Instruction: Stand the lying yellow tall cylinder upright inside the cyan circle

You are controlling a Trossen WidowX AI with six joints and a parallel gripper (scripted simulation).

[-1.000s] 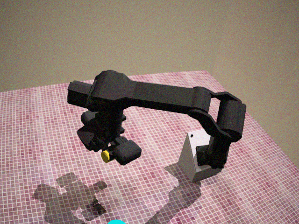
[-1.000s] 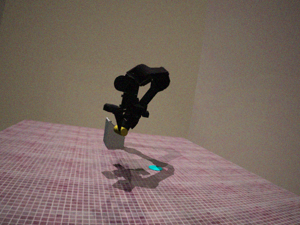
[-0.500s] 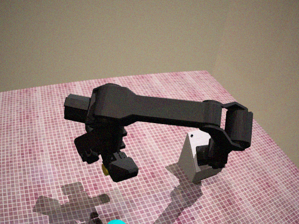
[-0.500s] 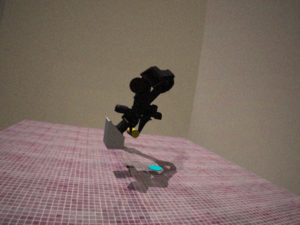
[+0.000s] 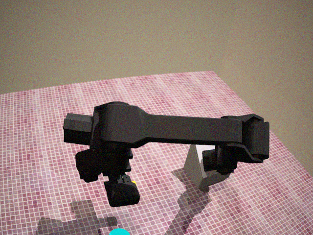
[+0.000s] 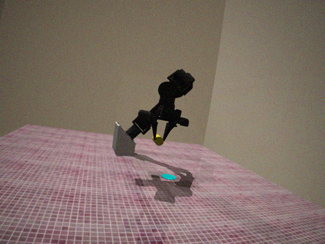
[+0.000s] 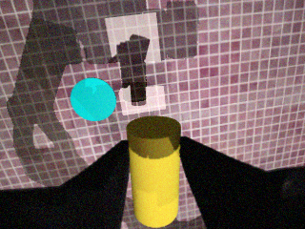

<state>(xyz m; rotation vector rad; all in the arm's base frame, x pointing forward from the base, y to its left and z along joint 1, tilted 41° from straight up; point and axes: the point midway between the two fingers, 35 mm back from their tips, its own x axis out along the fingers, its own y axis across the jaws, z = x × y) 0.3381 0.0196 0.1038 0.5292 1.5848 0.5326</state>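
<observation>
A black robot arm (image 5: 176,129) (image 6: 167,91) with angular links reaches out above a pink-and-white gridded tabletop (image 5: 50,176) (image 6: 78,205) (image 7: 238,95), its black two-fingered gripper (image 6: 160,139) (image 7: 153,144) clamped on a smooth yellow cylinder (image 5: 134,181) (image 6: 158,140) (image 7: 154,186). The cylinder hangs in the air, tipped well over from upright, with one round end turned toward the exterior camera and a finger pressed to each side. From the top, all but a sliver of yellow is hidden behind the gripper's dark parts. A flat, bright cyan circle (image 5: 120,231) (image 6: 168,176) (image 7: 93,99) lies on the tabletop below, apart from the held cylinder; the top view cuts it off at the lower edge, while the wrist view shows it whole, beyond the cylinder's far end and to the left of the picture. The arm rises from a grey, wedge-shaped base (image 5: 192,168) (image 6: 122,144). Dark shadows of the arm and gripper spread across the grid around the circle, and plain beige walls (image 6: 91,52) stand behind the table.
</observation>
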